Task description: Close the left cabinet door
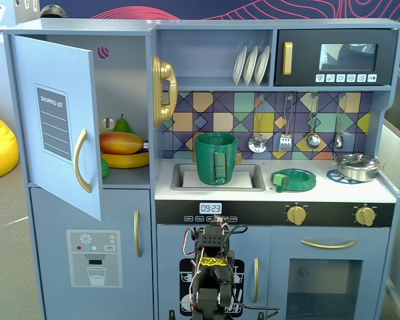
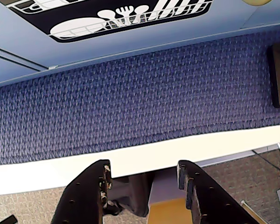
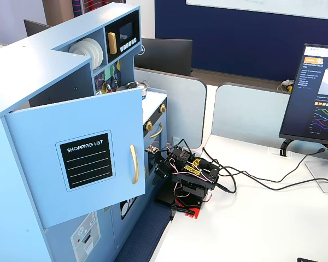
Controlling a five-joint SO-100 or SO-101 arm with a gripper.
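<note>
Gripper (image 2: pixel 144 186) fingers stand apart and hold nothing; you see them at the bottom of the wrist view, pointing down at blue carpet (image 2: pixel 130 102) and a white table edge (image 2: pixel 130 158). Note that the arm (image 3: pixel 186 177) sits folded low on the table, right of centre in a fixed view, well apart from the door. The left cabinet door (image 1: pixel 57 123) hangs wide open at the upper left of a fixed view, its gold handle (image 1: pixel 82 160) untouched and the fruit (image 1: pixel 122 143) on the shelf exposed. Judge the task as not started: you have the approach, contact and the full swing shut left.
</note>
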